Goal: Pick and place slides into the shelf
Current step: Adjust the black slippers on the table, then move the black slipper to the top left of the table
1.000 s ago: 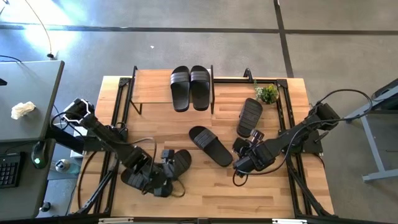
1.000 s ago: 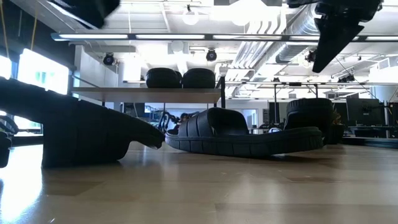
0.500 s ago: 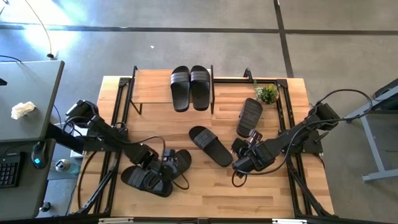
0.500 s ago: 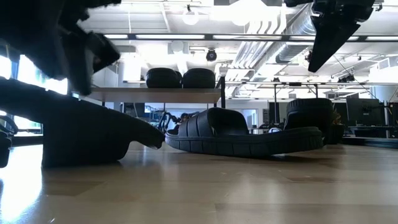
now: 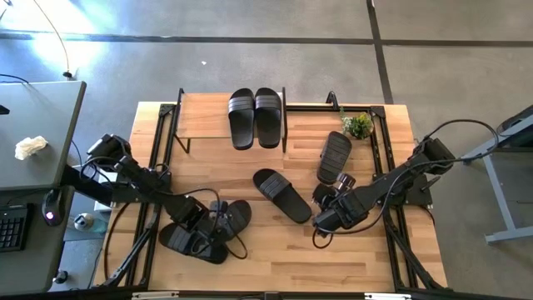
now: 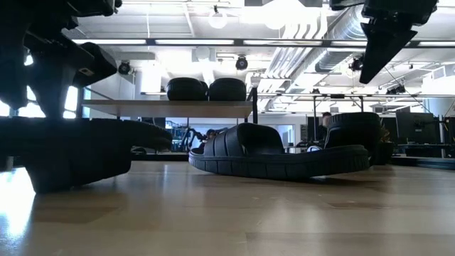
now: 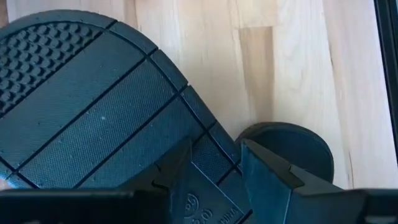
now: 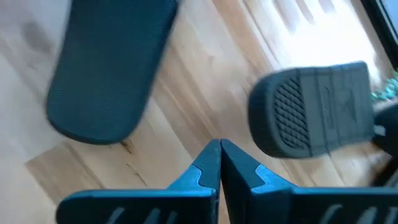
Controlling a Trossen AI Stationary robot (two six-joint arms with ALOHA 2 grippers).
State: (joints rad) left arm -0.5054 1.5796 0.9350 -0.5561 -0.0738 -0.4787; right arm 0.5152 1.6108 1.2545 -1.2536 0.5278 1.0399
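Observation:
Two black slides lie at the table's near left. My left gripper [image 5: 208,227] is part open at one slide [image 5: 233,217], which lies sole up [image 7: 93,118]; the other slide [image 5: 190,242] lies right beside it. My right gripper [image 5: 327,202] is shut and touches nothing. It hovers over bare wood between a slide at mid table [image 5: 281,194] and a sole-up slide [image 5: 335,156]. The shelf [image 5: 204,117] stands at the far edge with a pair of slides [image 5: 255,117] on its top board. My left gripper is at the sole-up slide's rim near one rounded end [image 7: 214,155]. One finger [image 7: 180,171] lies over the ridged sole and the other finger [image 7: 264,171] stands just outside the rim. It comes from above. Whether the slide is clear of the table I cannot tell.
A small green plant [image 5: 358,125] stands at the far right, by the sole-up slide. The table's black frame rails [image 5: 154,167] run along both sides. Bare wood [image 5: 291,258] shows along the near edge, between the arms. A grey side desk [image 5: 33,133] stands left of the table.
My left gripper has come down onto the slides at the near left and shifted them slightly toward the table's left edge. In the low view, the slide that stood tilted now lies level and sits farther left. My right gripper has stayed almost where it was.

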